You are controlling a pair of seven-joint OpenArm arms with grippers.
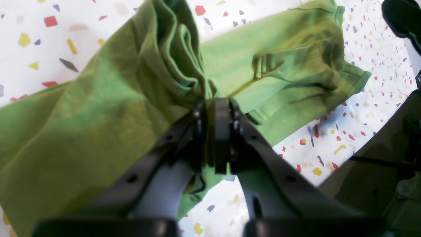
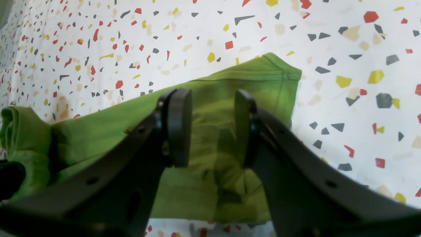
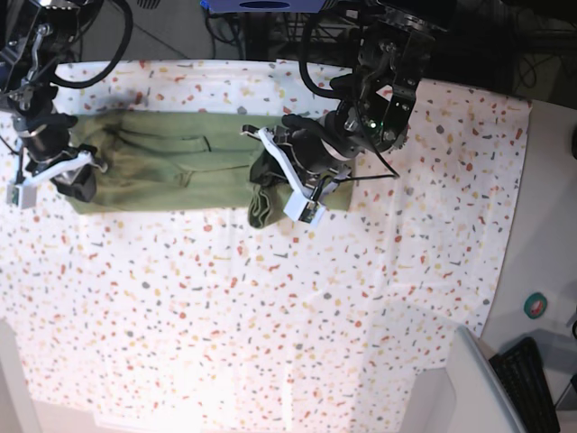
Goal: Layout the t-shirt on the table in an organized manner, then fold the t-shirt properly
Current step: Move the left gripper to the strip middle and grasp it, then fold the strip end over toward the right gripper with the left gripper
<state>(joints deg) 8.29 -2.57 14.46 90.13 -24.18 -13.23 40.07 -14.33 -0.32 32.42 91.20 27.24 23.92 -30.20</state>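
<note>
The olive-green t-shirt (image 3: pixel 180 162) lies stretched lengthwise across the far part of the speckled table (image 3: pixel 270 316). My left gripper (image 1: pixel 215 102) is shut on a bunched fold of the t-shirt (image 1: pixel 98 108), and gathered pleats rise just ahead of the pads. In the base view this left gripper (image 3: pixel 268 180) sits at the shirt's right part, where the fabric puckers into a lump. My right gripper (image 2: pixel 212 126) is open, its pads spread just above a hemmed corner of the t-shirt (image 2: pixel 230 82). In the base view the right gripper (image 3: pixel 79 180) is at the shirt's left end.
A plain grey-white surface (image 3: pixel 550 225) borders the table on the right, carrying a round green and red sticker (image 3: pixel 537 305). A keyboard (image 3: pixel 523 370) lies at the bottom right. Cables and dark equipment (image 3: pixel 261 27) crowd the far edge.
</note>
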